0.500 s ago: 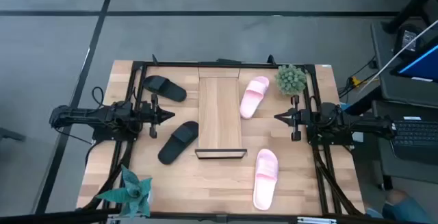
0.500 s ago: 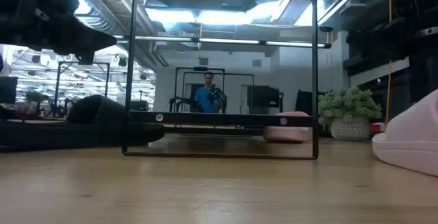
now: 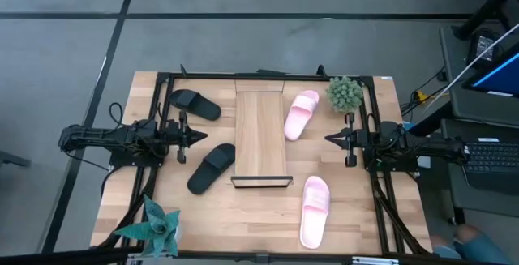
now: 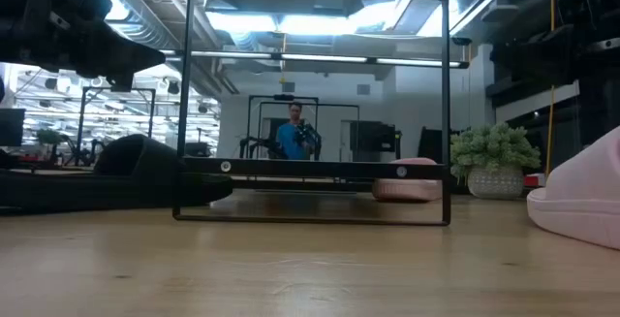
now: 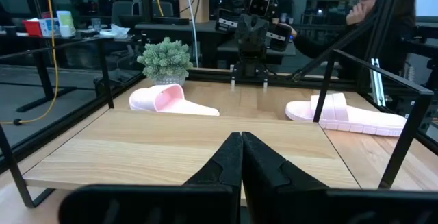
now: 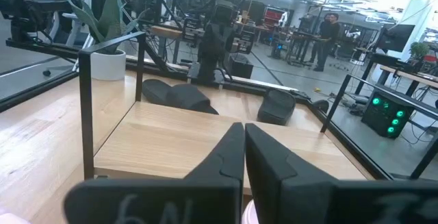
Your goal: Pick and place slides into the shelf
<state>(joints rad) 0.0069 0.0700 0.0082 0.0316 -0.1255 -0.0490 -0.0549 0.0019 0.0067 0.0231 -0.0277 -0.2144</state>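
The long light-wood shelf board with black wire end rails (image 3: 260, 134) lies bare at the table's middle. Two matte black slides (image 3: 195, 104) (image 3: 212, 168) lie on the tabletop to its left, two light pink slides (image 3: 301, 113) (image 3: 315, 210) to its right. The left gripper (image 3: 200, 135) and right gripper (image 3: 328, 138) hover at either side, fingers pressed together, holding nothing.

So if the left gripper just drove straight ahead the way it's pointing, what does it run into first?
Probably the shelf. The shut left gripper points across the table at the shelf's long edge, passing between the two black slides. Whether it would strike the board or skim over it is unclear.
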